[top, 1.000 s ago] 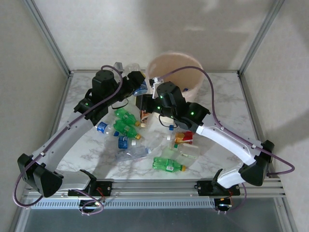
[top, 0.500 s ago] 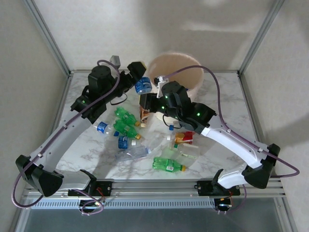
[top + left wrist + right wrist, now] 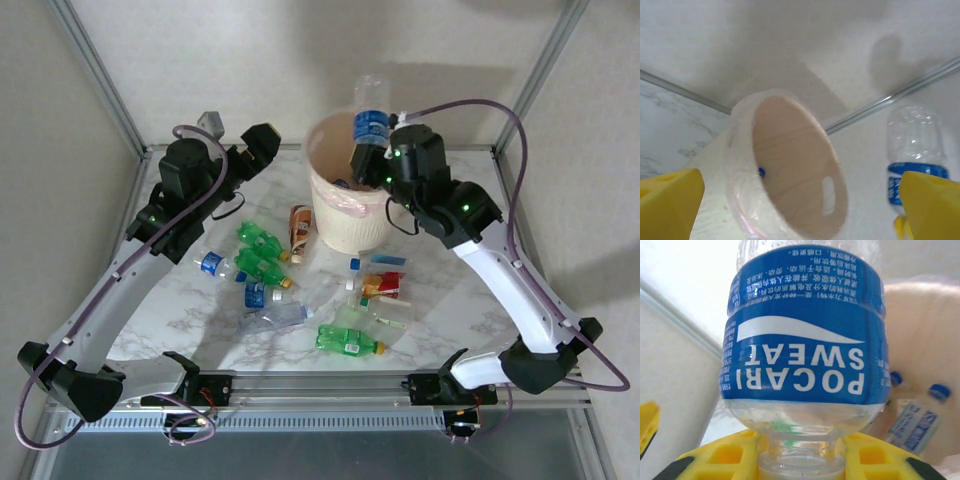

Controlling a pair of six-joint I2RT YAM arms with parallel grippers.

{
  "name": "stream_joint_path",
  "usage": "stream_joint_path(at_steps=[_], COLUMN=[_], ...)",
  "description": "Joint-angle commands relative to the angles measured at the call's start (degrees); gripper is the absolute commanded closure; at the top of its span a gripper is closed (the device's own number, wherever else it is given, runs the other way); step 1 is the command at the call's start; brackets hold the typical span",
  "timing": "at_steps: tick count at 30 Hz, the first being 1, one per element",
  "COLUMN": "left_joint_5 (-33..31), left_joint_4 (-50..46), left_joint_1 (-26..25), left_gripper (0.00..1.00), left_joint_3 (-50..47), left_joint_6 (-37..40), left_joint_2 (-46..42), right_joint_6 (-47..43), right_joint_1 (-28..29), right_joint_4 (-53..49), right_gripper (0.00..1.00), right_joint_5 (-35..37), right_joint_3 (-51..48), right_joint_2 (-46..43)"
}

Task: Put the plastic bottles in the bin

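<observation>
A lab test cell: aluminium frame (image 3: 97, 75), white panels (image 3: 250, 60), marble-look tabletop (image 3: 440, 300).

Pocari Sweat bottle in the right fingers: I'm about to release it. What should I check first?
1. Grip: right fingers shut on the Pocari Sweat bottle at its neck: ok.
2. Bottle squarely above the bin opening: cannot tell; the top view overlaps them, the left wrist view shows it off to one side.
3. Room in the bin, with two bottles lying low inside: ok.
4. Other arm: left fingers open, empty, apart from the bin: ok.
5. Rim: bag liner seated over it: ok.
</observation>
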Motion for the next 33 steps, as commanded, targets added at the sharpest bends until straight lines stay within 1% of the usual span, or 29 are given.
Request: stream_joint_path(at_steps=[1,5,8,14,18,19,20,21,22,24,25,28,33], left_joint_5=[-0.98,-1.14,-1.57,-2.15,-2.84,-3.15,-3.29,-3.34,-3.26,-3.16,-3.16,-3.12,-3.3], left_joint_4=[-1.77,-1.73,-2.02,-1.91,-2.49,-2.82,-3.12,-3.28,-3.53,-3.64,-3.64,-3.95,-5.57], left_joint_1=[0.58,0.51,0.58,0.92,1.36,1.54,1.75,2.01,2.26,2.61,2.76,3.17,4.37], left_gripper=[0.01,0.01,0.01,0.02,0.04,0.04,0.04,0.04,0.04,0.04,0.04,0.05,0.09], left_joint_3=[-3.19,-6.23,-7.59,-9.86,-10.77,-11.04,-11.21,-11.45,-11.63,-12.02,-12.18,-12.54,-12.73], left_joint_6=[1.75,1.62,1.73,2.06,1.81,1.78,1.62,1.54,1.53,1.47,1.46,1.3,0.72], left_joint_2=[-0.95,-1.31,-1.3,-1.15,-0.87,-0.87,-0.87,-0.79,-0.86,-0.95,-1.05,-1.25,-1.14], right_joint_6=[-1.91,-3.15,-3.43,-4.71,-4.91,-5.0,-5.04,-4.95,-4.96,-4.91,-4.91,-4.91,-4.55], right_joint_1=[-3.35,-6.04,-6.55,-7.33,-8.32,-8.54,-8.64,-8.66,-8.67,-8.67,-8.63,-8.67,-8.63], right_joint_4=[-3.63,-3.41,-3.56,-3.27,-3.72,-3.8,-4.02,-4.32,-4.5,-4.51,-4.58,-4.72,-4.33], right_gripper=[0.85,0.85,0.85,0.8,0.72,0.69,0.63,0.52,0.44,0.37,0.34,0.32,0.3], right_joint_5=[1.43,1.22,1.95,3.39,4.39,4.43,4.62,4.95,5.08,5.38,5.61,5.62,4.39], right_joint_3=[2.02,2.08,2.08,1.23,0.53,0.39,0.35,0.41,0.45,0.39,0.48,0.87,0.66], right_joint_2=[1.62,4.49,6.28,8.59,9.59,9.82,10.0,10.14,10.14,9.9,9.68,9.06,6.71])
